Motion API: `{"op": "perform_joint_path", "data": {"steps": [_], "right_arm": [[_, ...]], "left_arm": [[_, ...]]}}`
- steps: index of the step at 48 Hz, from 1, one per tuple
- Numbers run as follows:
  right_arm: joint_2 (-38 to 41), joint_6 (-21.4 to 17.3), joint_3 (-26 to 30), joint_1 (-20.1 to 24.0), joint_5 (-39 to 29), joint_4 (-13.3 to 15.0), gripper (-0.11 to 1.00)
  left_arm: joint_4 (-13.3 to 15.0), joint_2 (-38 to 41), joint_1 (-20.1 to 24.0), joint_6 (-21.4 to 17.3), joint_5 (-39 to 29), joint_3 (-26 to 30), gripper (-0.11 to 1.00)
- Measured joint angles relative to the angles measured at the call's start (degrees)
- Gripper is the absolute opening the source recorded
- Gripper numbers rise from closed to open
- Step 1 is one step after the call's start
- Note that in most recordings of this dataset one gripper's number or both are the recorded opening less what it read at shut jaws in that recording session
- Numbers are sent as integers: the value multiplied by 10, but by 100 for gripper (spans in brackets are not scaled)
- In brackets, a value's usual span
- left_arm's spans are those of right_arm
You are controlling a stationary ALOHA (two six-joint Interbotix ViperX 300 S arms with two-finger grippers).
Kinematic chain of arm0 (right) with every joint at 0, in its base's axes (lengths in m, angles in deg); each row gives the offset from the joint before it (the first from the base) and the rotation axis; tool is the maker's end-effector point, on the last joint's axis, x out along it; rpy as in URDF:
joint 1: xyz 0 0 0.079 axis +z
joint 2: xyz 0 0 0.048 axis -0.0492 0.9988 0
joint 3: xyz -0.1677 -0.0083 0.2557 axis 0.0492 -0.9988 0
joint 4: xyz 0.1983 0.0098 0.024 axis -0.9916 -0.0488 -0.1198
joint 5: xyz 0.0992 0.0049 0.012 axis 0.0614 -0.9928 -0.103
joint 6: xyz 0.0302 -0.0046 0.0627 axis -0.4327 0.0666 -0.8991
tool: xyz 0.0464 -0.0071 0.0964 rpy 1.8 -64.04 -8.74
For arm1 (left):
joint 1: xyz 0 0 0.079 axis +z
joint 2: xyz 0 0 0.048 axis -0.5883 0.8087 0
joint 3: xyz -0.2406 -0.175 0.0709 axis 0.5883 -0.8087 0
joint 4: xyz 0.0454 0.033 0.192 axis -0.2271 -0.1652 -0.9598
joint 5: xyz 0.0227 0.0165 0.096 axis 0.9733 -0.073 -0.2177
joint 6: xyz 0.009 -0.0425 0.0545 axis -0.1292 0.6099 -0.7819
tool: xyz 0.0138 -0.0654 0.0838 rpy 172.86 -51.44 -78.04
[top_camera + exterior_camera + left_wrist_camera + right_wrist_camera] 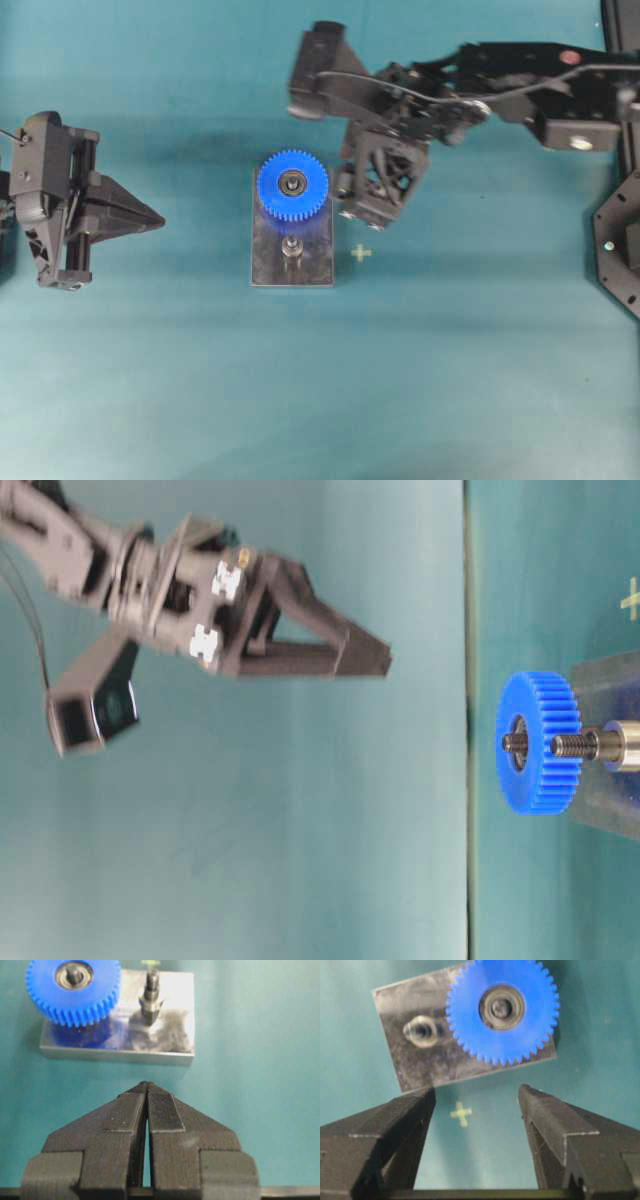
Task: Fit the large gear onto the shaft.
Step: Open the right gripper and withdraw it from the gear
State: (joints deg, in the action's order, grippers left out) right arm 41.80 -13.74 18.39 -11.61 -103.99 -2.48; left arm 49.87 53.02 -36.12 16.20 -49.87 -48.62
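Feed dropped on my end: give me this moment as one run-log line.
blue gear: seated on peg, on steel plate | second peg: bare | right tool: open, empty, off the gear | left tool: shut, empty, apart

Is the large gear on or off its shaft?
On: the large gear sits flat over the grey plate, the shaft tip poking through its bearing.

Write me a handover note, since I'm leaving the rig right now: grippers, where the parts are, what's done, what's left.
Left gripper: fingers shut, empty, parked on the plate's left in the overhead view.
Right gripper: fingers open, empty, above the table beside the plate, touching nothing.
Large gear: seated on its shaft, whose tip shows through the bearing, at one end of the grey plate.
Second peg: bare, upright.
Done: gear looks fitted.
Left: probably only check the seating and retract the right arm.
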Motion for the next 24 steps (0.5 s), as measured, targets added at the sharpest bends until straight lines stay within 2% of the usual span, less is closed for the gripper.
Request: {"op": "perform_joint_path", "data": {"steps": [11, 24], "right_arm": [[-12, 41, -41, 29, 32, -1, 71], [-17, 49, -59, 36, 76, -1, 71]], "left_arm": [[0, 0, 0, 0, 0, 0, 0], [1, 0, -1, 0, 0, 0, 0]]}}
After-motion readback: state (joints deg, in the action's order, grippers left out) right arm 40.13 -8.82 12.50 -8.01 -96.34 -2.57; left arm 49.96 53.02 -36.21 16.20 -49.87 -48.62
